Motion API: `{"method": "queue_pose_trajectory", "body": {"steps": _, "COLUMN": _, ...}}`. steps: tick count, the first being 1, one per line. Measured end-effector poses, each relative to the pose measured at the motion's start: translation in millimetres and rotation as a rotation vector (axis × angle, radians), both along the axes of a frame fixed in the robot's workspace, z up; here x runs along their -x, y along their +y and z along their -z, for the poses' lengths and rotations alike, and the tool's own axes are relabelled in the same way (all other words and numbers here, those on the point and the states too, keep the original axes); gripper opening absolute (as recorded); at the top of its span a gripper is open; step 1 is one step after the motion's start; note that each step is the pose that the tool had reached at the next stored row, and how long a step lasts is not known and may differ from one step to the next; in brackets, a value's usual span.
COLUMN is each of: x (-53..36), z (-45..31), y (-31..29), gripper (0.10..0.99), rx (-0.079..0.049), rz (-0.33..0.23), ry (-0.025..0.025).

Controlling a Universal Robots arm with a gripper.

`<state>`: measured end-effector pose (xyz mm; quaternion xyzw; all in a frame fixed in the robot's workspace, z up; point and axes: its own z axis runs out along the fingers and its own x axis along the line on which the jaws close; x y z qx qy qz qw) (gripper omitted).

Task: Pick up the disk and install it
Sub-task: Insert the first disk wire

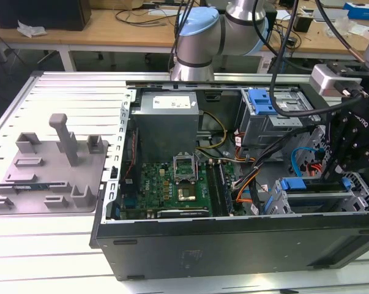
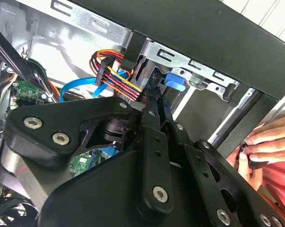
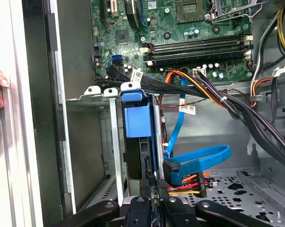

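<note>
The disk (image 3: 138, 124) stands edge-on in the lower drive cage (image 3: 115, 156) of the open computer case, its blue plastic rail facing the camera. In the exterior view the disk (image 1: 311, 186) shows as a blue strip in the cage at the case's front right corner. My black gripper (image 3: 155, 191) is at the disk's near end with its fingers close together and the disk's edge between them. In the second wrist view the gripper (image 2: 157, 105) points at the blue tab (image 2: 174, 80). In the exterior view the gripper (image 1: 342, 168) hangs just above that cage.
A person's hands are beyond the case's outer edge beside the cage. Blue and orange cables (image 3: 199, 158) run close to the bay. The motherboard (image 1: 172, 184), a second cage with a blue tab (image 1: 264, 101) and a grey fixture with posts (image 1: 55, 165) lie further left.
</note>
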<state>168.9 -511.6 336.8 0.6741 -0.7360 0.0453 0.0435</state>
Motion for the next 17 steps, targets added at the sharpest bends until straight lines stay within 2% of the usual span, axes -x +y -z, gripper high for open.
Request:
{"method": "queue_pose_trajectory", "body": {"steps": 15, "x": 0.0, "z": 2.1, "y": 0.0, "gripper": 0.169, "rx": 0.000, "rz": 0.000, "ry": 0.0017}}
{"method": "queue_pose_trajectory", "body": {"steps": 16, "x": 0.2, "z": 2.6, "y": 0.0, "gripper": 0.180, "rx": -0.002, "rz": 0.000, "ry": 0.0019}}
{"method": "queue_pose_trajectory", "body": {"steps": 17, "x": 0.2, "z": 1.7, "y": 0.0, "gripper": 0.243, "rx": 0.000, "rz": 0.000, "ry": 0.0017}}
